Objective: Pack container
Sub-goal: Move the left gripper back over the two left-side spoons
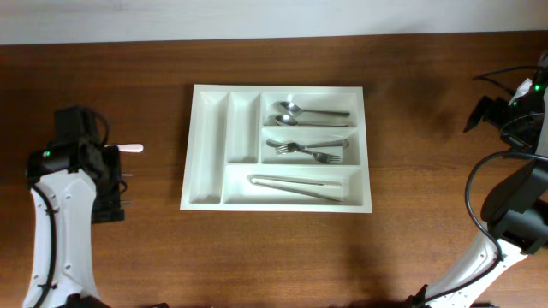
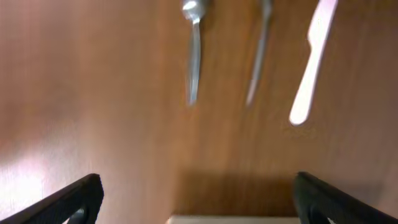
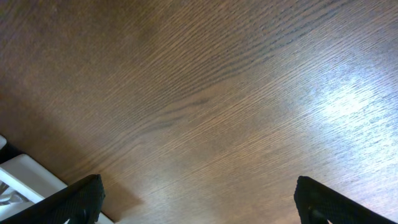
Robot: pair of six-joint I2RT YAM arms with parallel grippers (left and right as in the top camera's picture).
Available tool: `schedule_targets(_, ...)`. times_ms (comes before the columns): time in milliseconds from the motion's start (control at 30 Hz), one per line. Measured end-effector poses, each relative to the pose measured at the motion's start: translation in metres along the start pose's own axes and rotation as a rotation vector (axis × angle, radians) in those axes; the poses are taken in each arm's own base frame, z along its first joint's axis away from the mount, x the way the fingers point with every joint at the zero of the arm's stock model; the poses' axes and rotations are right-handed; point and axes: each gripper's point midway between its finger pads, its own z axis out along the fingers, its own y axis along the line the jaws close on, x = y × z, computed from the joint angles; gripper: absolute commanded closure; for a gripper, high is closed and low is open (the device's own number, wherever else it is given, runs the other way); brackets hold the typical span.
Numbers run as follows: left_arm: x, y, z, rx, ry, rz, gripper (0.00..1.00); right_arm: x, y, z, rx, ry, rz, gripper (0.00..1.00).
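Observation:
The container (image 1: 208, 145), a white cutlery tray, lies at the table's centre. It holds two spoons (image 1: 295, 113), two forks (image 1: 308, 151) and tongs (image 1: 295, 186) in its three wide compartments. The two narrow ones are bare. My left arm (image 1: 77, 158) is at the far left, and a pale pink-white knife (image 1: 131, 148) pokes out from under it. In the left wrist view my left gripper (image 2: 196, 186) is open over bare wood. That knife (image 2: 311, 62) and two metal utensils (image 2: 194, 56) lie beyond it, blurred. My right gripper (image 3: 196, 186) is open above bare wood.
My right arm (image 1: 514, 162) stands at the far right edge with cables around it. A corner of the white tray (image 3: 25, 177) shows at the lower left of the right wrist view. A pale edge (image 2: 230, 219) shows at the bottom of the left wrist view.

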Motion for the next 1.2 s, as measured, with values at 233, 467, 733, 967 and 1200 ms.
schedule_targets(233,-0.036,0.013,0.064,-0.049,0.027,-0.018,0.01,0.000,0.000,0.000,0.000,0.000,0.000,0.01)
schedule_targets(467,-0.028,0.024,0.103,-0.161,0.082,0.033,0.01,0.000,0.000,0.000,0.000,0.000,0.000,0.01)
schedule_targets(733,-0.025,0.030,0.116,-0.206,0.098,0.037,0.01,0.000,0.000,0.000,0.000,0.000,0.000,0.01)
schedule_targets(967,-0.038,0.031,0.118,-0.200,0.071,0.007,0.01,0.000,0.000,0.000,0.000,0.000,0.000,0.01)
schedule_targets(1200,-0.041,0.028,0.134,-0.203,0.068,0.002,0.01,0.000,0.000,0.000,0.000,0.000,0.000,0.01)
